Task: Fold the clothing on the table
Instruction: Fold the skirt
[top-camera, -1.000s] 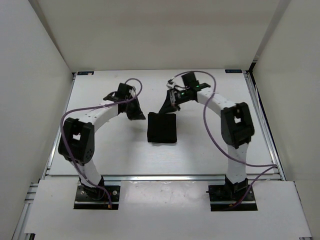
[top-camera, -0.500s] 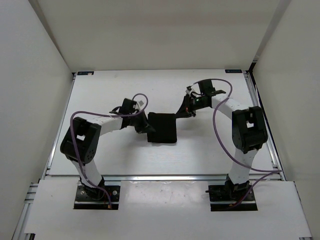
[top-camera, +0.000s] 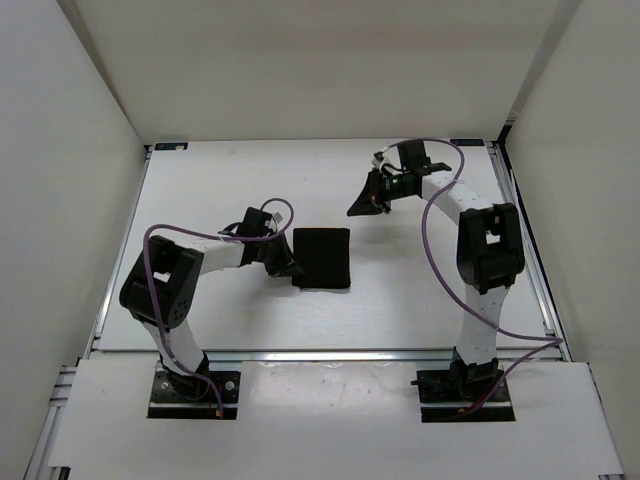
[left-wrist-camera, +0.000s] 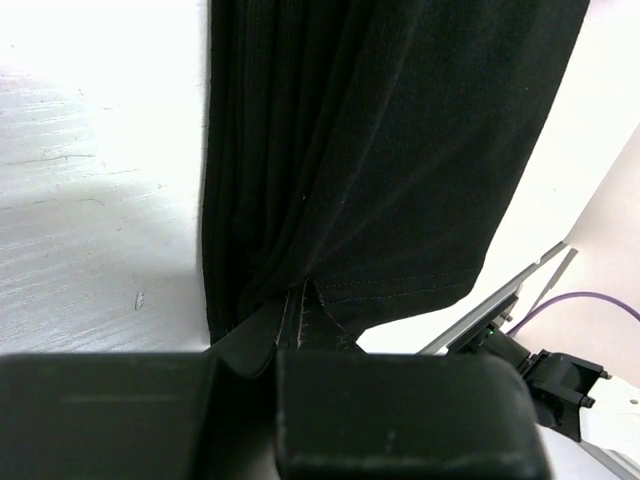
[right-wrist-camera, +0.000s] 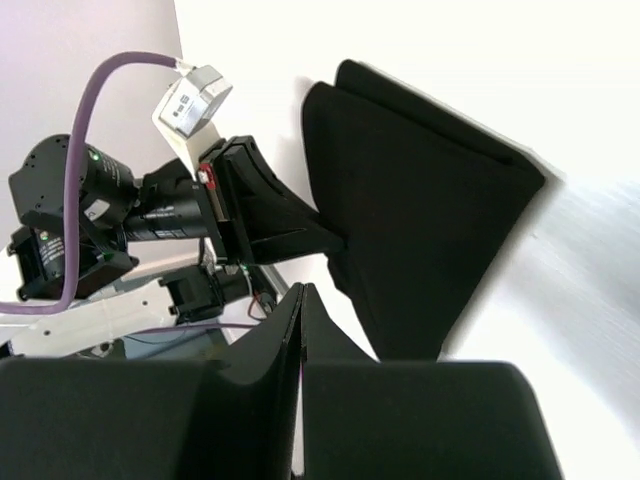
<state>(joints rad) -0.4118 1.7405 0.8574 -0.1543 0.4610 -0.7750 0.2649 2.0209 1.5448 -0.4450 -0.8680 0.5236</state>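
We are seeing the folded black clothing (top-camera: 322, 258) lying mid-table (top-camera: 200, 180). The left gripper (top-camera: 285, 265), jaws closed, is touching its left edge; the right gripper (top-camera: 360, 207), closed and empty, is hovering apart. By pushing sideways we are risking bunching the layers.

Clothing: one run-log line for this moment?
clothing: folded, flat on table | left gripper: jaws shut, tips at its left edge | right gripper: jaws shut, away from it
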